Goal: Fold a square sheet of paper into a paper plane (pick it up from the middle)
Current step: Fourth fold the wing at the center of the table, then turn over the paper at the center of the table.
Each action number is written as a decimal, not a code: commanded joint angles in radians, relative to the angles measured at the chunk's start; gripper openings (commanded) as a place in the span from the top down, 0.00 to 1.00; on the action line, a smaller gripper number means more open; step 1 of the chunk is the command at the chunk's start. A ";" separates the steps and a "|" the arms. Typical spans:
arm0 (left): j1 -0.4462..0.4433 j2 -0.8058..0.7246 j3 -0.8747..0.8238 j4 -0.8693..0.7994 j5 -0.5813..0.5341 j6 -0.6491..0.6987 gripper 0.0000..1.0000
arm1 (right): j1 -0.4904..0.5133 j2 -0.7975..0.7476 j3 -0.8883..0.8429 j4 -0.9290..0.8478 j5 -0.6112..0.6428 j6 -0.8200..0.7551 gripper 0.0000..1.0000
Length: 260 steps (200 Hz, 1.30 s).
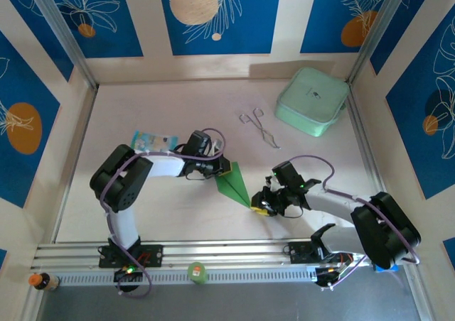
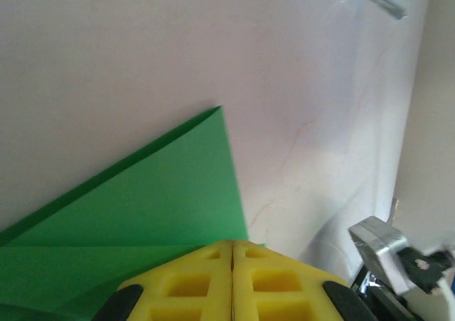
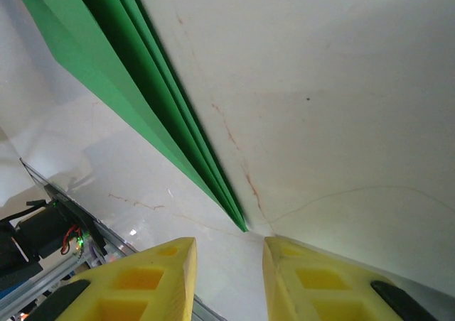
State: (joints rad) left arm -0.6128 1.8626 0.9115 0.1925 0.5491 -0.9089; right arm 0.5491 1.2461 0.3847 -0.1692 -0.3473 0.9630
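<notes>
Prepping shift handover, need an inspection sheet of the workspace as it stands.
Surface: pale table, faint marks.
Job's things: green paper plane, folded to a pointed dart, flat mid-table.
Clutter: mint box far right; metal tweezers left of it; light-blue packet at left.
Grippers: left gripper, jaws shut at plane's wide end; right gripper, jaws open, plane's tip just ahead.
Cables: purple cables, looped, none on the plane.
Surroundings: blue leaf-print wall panels; small bottle near-left corner.

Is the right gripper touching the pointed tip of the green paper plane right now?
Apart. In the right wrist view the paper plane ends just ahead of the open right gripper, bare table showing between its tip and both fingers.
</notes>
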 commanded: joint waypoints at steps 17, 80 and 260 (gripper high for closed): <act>0.014 0.057 -0.044 -0.020 -0.011 0.023 0.91 | -0.002 0.018 -0.009 0.018 -0.046 0.016 0.69; 0.024 0.076 -0.065 -0.048 -0.024 0.012 0.92 | 0.000 0.057 0.005 0.052 -0.050 0.021 0.69; 0.025 0.050 -0.057 -0.033 -0.009 -0.010 0.93 | -0.011 0.065 -0.007 0.168 -0.059 0.045 0.69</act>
State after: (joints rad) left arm -0.5983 1.8996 0.8818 0.2245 0.5747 -0.9123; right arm 0.5419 1.3201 0.3859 -0.0166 -0.4068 1.0115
